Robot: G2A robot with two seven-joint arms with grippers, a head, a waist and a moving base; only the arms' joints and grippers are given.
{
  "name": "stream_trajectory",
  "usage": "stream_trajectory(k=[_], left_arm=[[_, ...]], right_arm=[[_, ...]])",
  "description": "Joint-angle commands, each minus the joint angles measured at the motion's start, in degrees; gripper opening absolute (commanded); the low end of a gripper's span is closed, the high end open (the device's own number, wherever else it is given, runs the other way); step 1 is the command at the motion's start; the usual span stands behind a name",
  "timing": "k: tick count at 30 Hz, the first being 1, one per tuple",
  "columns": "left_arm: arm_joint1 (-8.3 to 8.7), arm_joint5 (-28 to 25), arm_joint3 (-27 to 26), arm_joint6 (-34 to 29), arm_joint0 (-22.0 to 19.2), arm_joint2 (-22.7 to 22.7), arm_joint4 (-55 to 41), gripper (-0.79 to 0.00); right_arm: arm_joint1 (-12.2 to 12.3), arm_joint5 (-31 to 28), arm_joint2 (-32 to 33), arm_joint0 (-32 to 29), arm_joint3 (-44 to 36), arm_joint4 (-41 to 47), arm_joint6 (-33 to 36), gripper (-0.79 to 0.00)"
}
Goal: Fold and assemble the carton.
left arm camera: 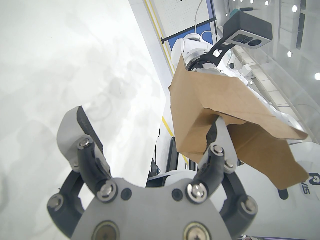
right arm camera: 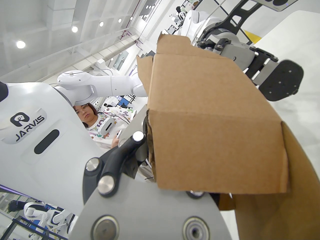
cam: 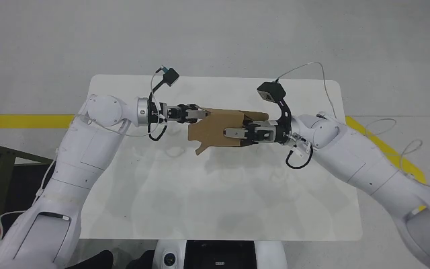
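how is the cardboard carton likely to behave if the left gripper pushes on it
Probably light: the carton is held above the table in the right gripper. Its panels look stiff, but loose flaps would likely hinge at the creases rather than resist a push.

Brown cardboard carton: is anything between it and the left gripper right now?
Nothing visible. The left gripper is open with one finger touching the brown cardboard carton, which the right gripper holds above the white table.

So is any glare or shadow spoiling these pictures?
Right wrist view: ceiling lamps glare white. Left wrist view: the white table reflects the light brightly. Top view: even light, with a soft shadow beside the carton.
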Motion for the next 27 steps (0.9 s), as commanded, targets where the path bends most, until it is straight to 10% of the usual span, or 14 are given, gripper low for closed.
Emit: stream_trajectory(k=[1,27], left_arm=[[0.02,0.0,-0.1,0.0,0.0,-0.1,0.0,0.0],[0.46,-0.8,-3.7,2.6,1.2,-0.1,5.1,0.0]], right_arm=[[0.0,0.0,0.3,-0.1,0.3,0.5,0.0,-0.785],[-2.6,0.0,10.3,-5.4,7.0,-0.3,0.0,-0.785]])
